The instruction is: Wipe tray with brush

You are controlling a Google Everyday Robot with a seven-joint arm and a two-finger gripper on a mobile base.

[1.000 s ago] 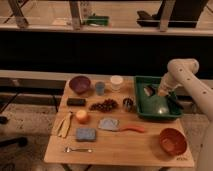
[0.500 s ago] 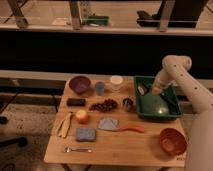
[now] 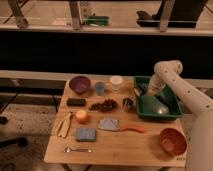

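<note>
Camera view shows the gripper (image 3: 140, 92) low over the upper-left corner of the tray (image 3: 159, 116) at the right of the frame; whether it is spread or pinched I cannot tell. What looks like a small metal cup (image 3: 127, 103) stands on the table just outside the tray's left rim. With so little room there, a reach could catch the rim or knock the cup toward the grapes (image 3: 104, 105).

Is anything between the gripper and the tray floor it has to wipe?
Yes, a dark item that looks like the brush, right at the gripper's fingers. The gripper hangs over the left end of the dark-green rectangular plastic tray, inside its rim. No loose object shows on its floor; the small dark silvery stubby item stands outside the left rim.
</note>
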